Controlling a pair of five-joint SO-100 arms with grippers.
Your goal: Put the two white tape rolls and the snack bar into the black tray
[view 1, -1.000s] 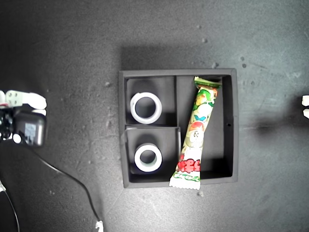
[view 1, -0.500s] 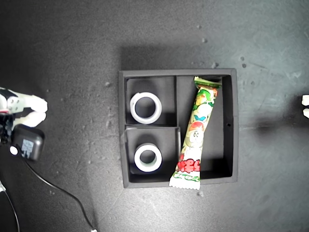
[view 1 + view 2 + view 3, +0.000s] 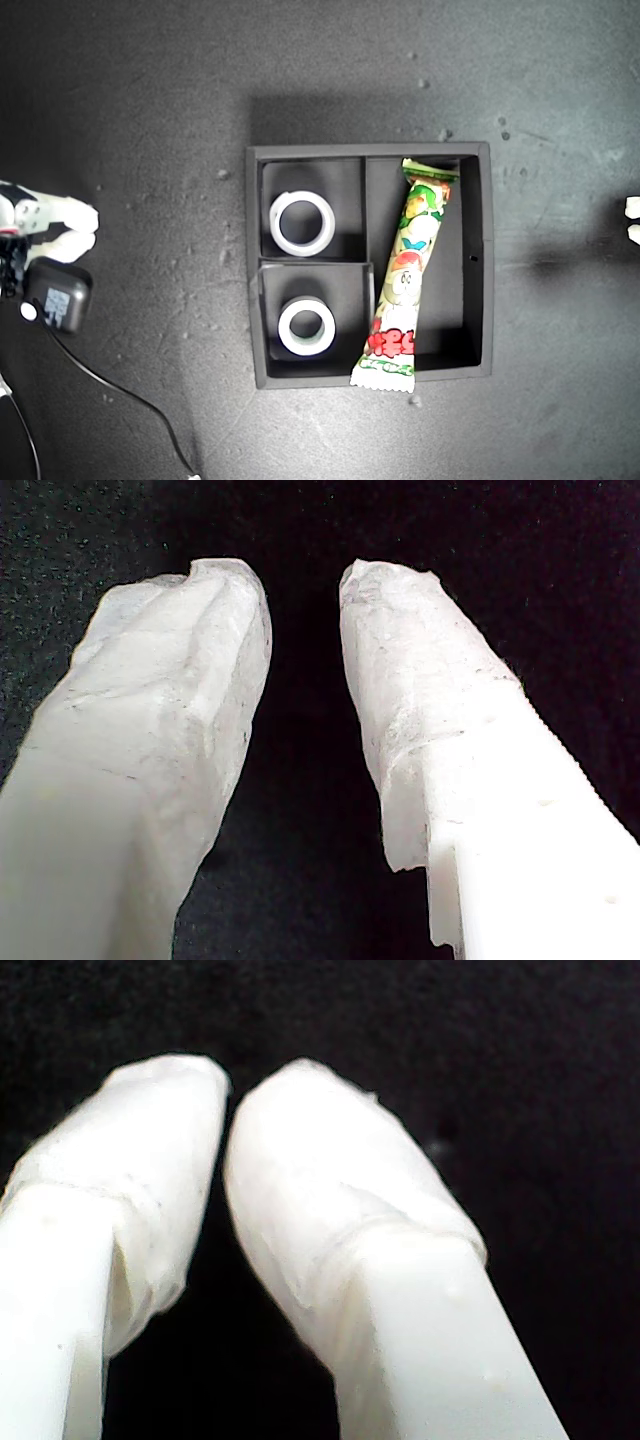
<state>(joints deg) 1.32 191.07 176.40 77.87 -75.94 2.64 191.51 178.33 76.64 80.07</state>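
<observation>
Square black divided tray: two white ring-shaped tape rolls and green-and-white wrapped snack bar inside. Your first gripper parted, empty; second gripper nearly closed, empty. Nothing left to load.

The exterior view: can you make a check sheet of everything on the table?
Surface: dark speckled table, pale crumbs scattered.
Job's things: square black divided tray; one white ring-shaped tape roll in each small compartment, second white tape roll nearer the bottom edge; green-and-white wrapped snack bar slanted in the long compartment, one crimped end over the tray wall.
Clutter: small black camera block at the exterior view's left.
Grippers: my first gripper fingers apart, empty; my second gripper fingers nearly touching, empty.
Cables: thin black cable from the block.
Surroundings: nothing seen.
</observation>
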